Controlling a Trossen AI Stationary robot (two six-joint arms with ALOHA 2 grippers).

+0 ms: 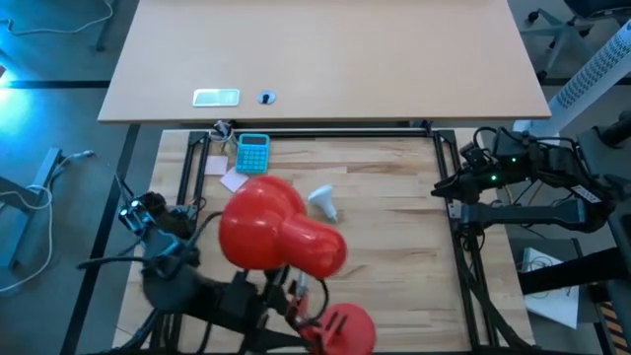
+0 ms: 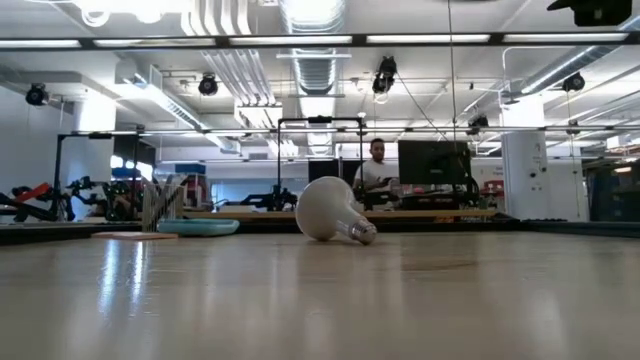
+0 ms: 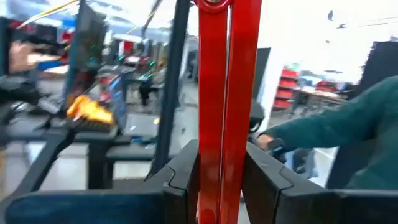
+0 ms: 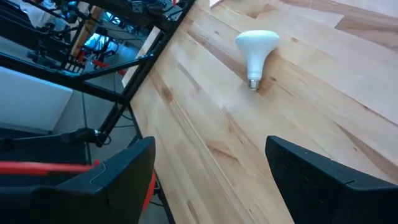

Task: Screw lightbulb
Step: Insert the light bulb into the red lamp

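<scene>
The white lightbulb (image 1: 323, 202) lies on its side on the wooden table, its screw neck toward the near right; it also shows in the low view (image 2: 332, 210) and the right wrist view (image 4: 255, 48). A red desk lamp is held up in the air at the near left, its cone shade (image 1: 264, 235) over the table and its round base (image 1: 347, 327) at the near edge. My left gripper (image 1: 292, 294) is shut on the lamp's red arm (image 3: 221, 93). My right gripper (image 4: 211, 168) hovers open at the table's right edge (image 1: 449, 192), apart from the bulb. My left gripper pinches the lamp's arm, two parallel red rods (image 3: 219, 168), between its two fingers (image 3: 183, 168), one finger on each side. The rods run on past the fingertips toward a joint (image 3: 214, 4). The lamp's base (image 1: 347, 327) hangs in the air above the table's near edge.
A turquoise calculator (image 1: 252, 153) and a pink note (image 1: 235, 180) lie at the far left. A black frame (image 1: 449, 158) borders the table. A second tabletop (image 1: 325, 49) stands beyond. A person's teal sleeve (image 3: 348, 124) shows in the left wrist view, and another person (image 2: 377, 160) sits far behind.
</scene>
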